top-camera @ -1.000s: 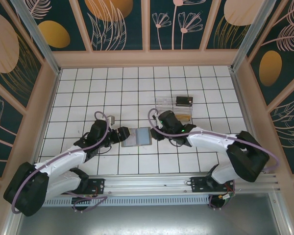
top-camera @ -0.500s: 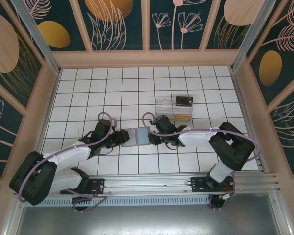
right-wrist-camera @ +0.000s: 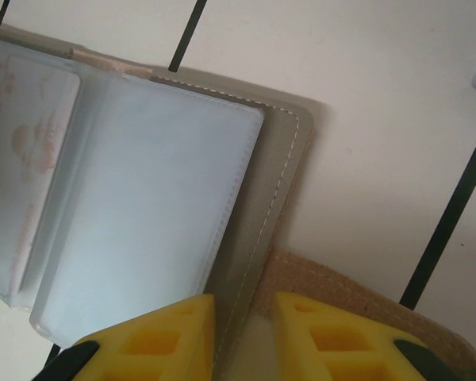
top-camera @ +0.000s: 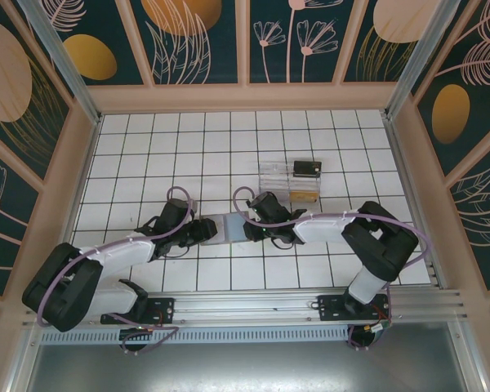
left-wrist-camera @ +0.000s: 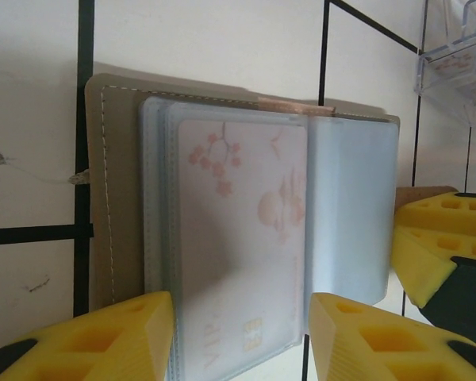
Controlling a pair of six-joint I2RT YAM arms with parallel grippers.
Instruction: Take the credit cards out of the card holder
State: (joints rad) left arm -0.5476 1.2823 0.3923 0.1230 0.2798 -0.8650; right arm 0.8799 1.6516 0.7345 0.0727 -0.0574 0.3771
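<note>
The card holder point(top-camera: 229, 227) lies open on the white tiled table point(top-camera: 147, 147) with bare tiles all round and its long axis running left to right (a clear tray point(top-camera: 269, 173) sits near, beyond it). My right gripper point(right-wrist-camera: 242, 317) straddles its grey cover edge. My left gripper point(left-wrist-camera: 242, 333) straddles the sleeved pink credit card point(left-wrist-camera: 242, 238); I cannot tell if it is squeezing.

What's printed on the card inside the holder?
Pale pink blossoms on the card, clearest from left wrist.

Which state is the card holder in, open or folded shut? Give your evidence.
Open. The card holder lies spread, both inner halves facing up, with a pale floral card visible inside one clear sleeve.
</note>
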